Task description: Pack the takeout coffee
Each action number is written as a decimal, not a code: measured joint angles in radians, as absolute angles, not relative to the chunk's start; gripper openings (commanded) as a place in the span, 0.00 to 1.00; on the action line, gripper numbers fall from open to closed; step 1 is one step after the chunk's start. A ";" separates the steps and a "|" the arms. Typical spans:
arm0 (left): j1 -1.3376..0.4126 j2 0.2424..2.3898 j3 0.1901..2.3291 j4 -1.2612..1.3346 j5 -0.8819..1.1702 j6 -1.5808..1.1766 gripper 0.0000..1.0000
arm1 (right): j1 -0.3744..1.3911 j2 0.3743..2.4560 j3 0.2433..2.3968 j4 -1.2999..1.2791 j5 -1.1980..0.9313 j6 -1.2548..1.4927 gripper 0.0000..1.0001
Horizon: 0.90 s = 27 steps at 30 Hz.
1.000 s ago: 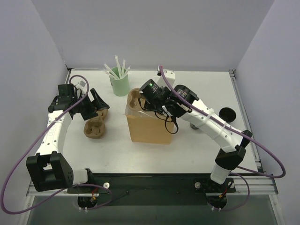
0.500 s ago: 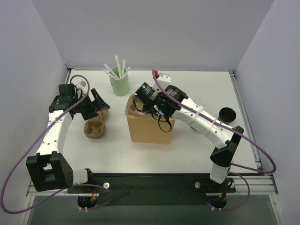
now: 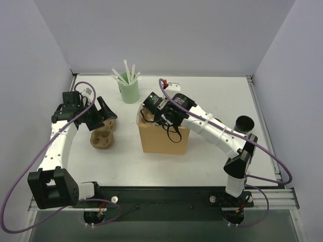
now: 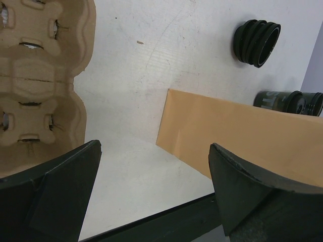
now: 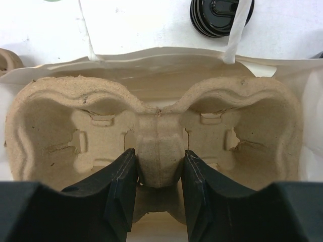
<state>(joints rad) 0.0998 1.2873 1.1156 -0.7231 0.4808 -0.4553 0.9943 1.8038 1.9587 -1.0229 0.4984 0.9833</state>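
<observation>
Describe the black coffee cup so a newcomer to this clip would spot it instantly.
Start at the brown paper bag mid-table and look right, toward the table's right edge. The black cup stands there alone: small, dark and lidless, unlike the mint-green cup holding white straws.

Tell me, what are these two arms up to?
The right gripper is shut on a brown pulp cup carrier, pinching its middle ridge and holding it in the open mouth of the brown paper bag. The left gripper is open and empty beside a second carrier on the table. The black coffee cup sits untouched near the right edge, and its lid lies beyond the bag.
</observation>
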 measured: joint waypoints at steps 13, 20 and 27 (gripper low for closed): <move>0.100 1.247 1.087 -0.765 0.443 -0.420 0.97 | 0.994 1.864 1.923 -1.049 0.498 0.981 0.41; 0.098 1.239 1.085 -0.786 0.429 -0.402 0.97 | 0.988 1.869 1.905 -1.047 0.501 0.976 0.43; 0.091 1.237 1.085 -0.805 0.419 -0.389 0.97 | 0.988 1.891 1.880 -1.046 0.502 0.975 0.47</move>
<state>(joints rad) 0.0906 1.2366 1.0851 -0.8051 0.4187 -0.3885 0.9878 1.8908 1.8805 -1.0462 0.5018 0.9752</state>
